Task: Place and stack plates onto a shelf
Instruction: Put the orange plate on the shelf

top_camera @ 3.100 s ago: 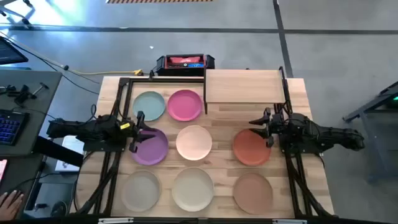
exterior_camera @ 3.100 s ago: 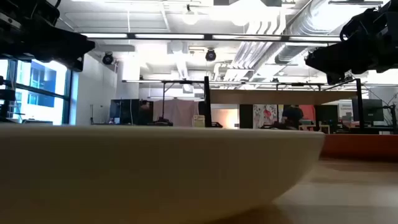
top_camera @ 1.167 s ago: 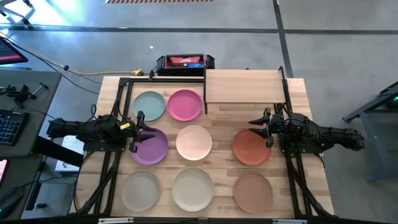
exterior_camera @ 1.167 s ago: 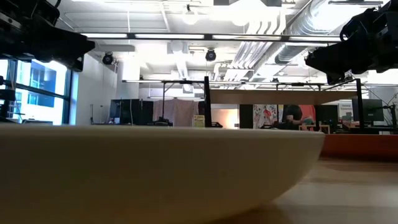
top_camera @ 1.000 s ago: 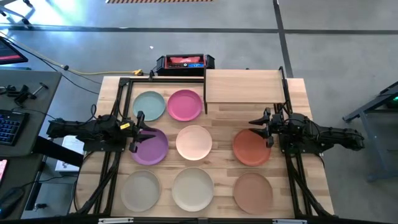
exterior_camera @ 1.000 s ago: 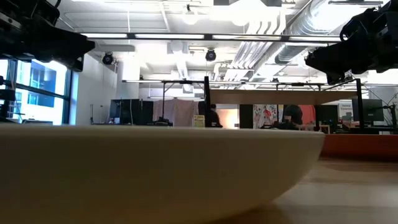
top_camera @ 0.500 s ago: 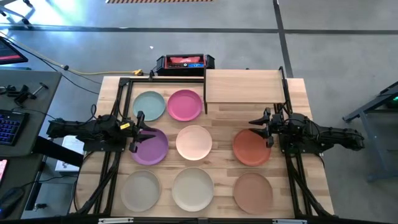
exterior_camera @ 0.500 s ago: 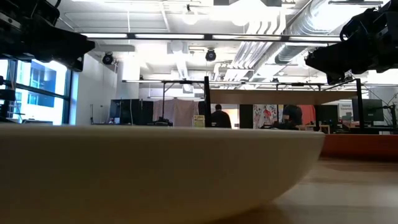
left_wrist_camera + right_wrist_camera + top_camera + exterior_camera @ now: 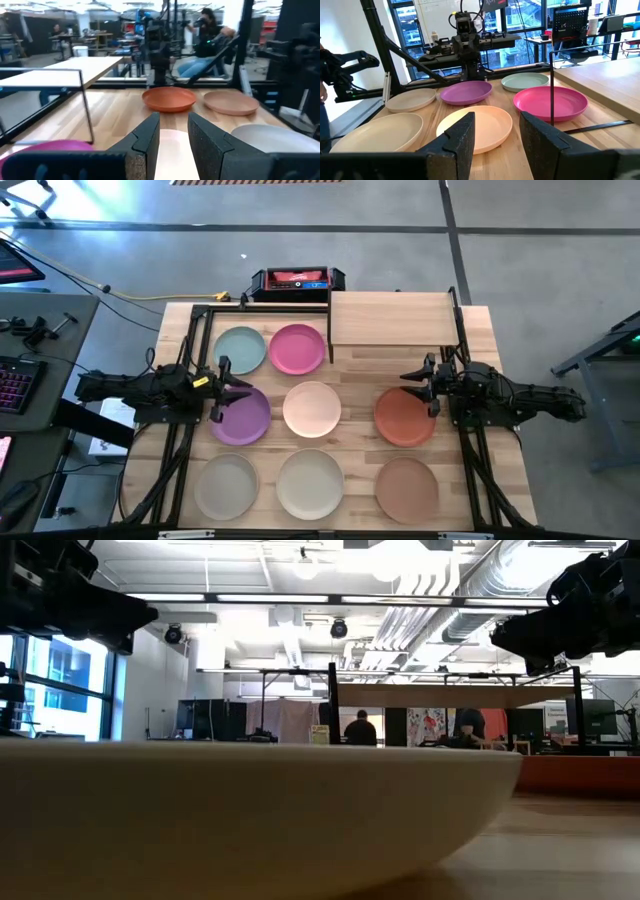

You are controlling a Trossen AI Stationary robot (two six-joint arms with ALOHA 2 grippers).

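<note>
In the high view, several plates lie flat on the tabletop: teal (image 9: 240, 350), hot pink (image 9: 297, 348), purple (image 9: 243, 416), peach (image 9: 312, 409), terracotta (image 9: 403, 417), beige (image 9: 227, 485), cream (image 9: 311, 484) and tan (image 9: 406, 488). The shelf (image 9: 392, 318) stands bare at the far right. My left gripper (image 9: 222, 392) hovers open over the purple plate's left rim; its wrist view (image 9: 174, 145) looks across the peach plate (image 9: 172, 150). My right gripper (image 9: 428, 387) hovers open over the terracotta plate's right rim, facing the peach plate (image 9: 477, 125).
A red and black box (image 9: 297, 280) sits beyond the table's far edge. Black frame bars run along the table's left (image 9: 185, 430) and right (image 9: 470, 450) sides. The cream plate (image 9: 250, 810) fills the low view's foreground. People move in the room behind.
</note>
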